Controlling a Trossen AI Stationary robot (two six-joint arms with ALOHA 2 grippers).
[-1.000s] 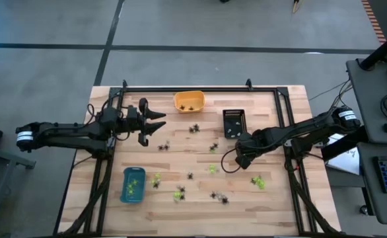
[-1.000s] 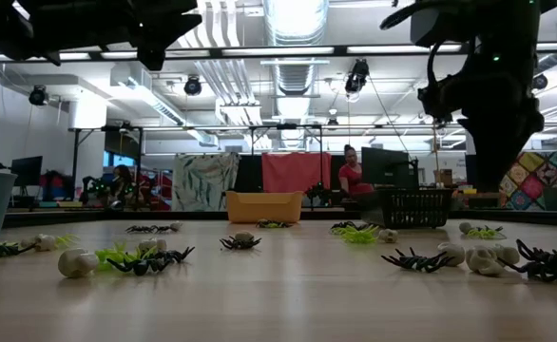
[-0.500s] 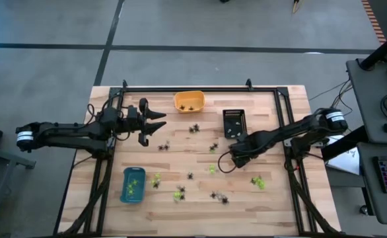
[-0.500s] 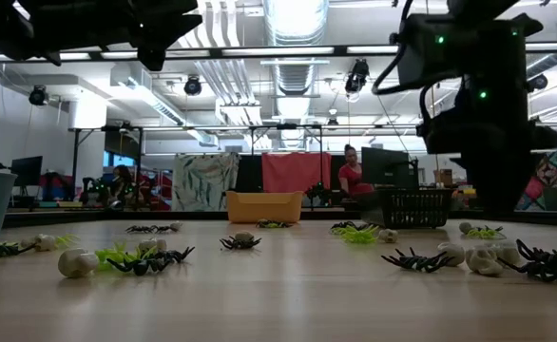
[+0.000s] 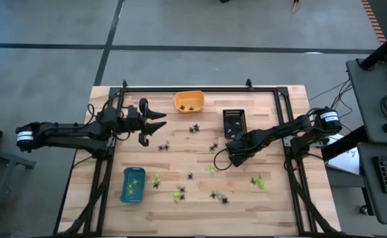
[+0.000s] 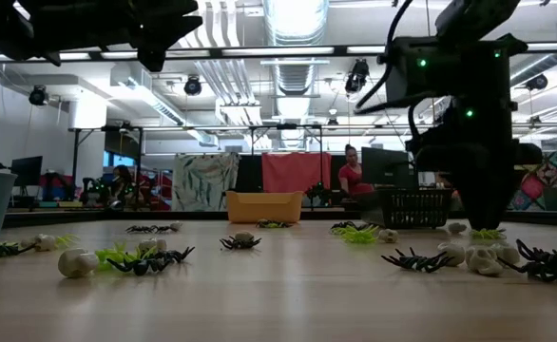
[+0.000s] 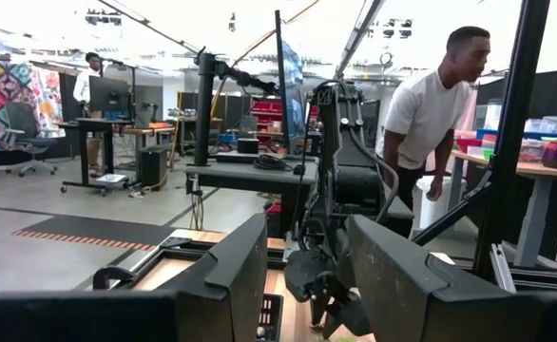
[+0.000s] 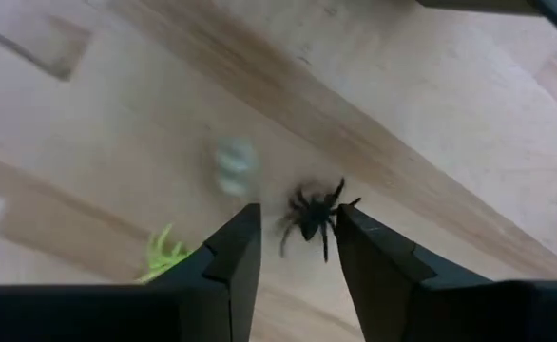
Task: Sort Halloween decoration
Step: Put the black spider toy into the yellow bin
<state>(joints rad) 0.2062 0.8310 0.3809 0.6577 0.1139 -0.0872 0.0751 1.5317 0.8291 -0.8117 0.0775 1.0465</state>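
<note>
Small Halloween trinkets, lime-green, black spider-like and whitish, lie scattered on the wooden table [image 5: 273, 198]. My right gripper [image 5: 246, 152] is open and hovers near the table's middle. In the right wrist view a black spider [image 8: 312, 217] lies on the wood just beyond the open fingertips of my right gripper [image 8: 297, 233]. A whitish trinket [image 8: 233, 163] and a green one [image 8: 164, 252] lie beside it. My left gripper [image 5: 155, 122] is open and waits in the air over the table's left part.
An orange tray [image 5: 189, 101] holding dark trinkets stands at the far edge. A black tray [image 5: 234, 122] sits right of centre and a blue tray [image 5: 133, 184] holding green pieces sits near left. More trinkets [image 5: 179, 192] [image 5: 257, 181] lie toward the near edge. People show in the room beyond.
My right gripper has moved down toward the table, above the black spider near the middle. The trinkets and the trays have stayed where they were.
</note>
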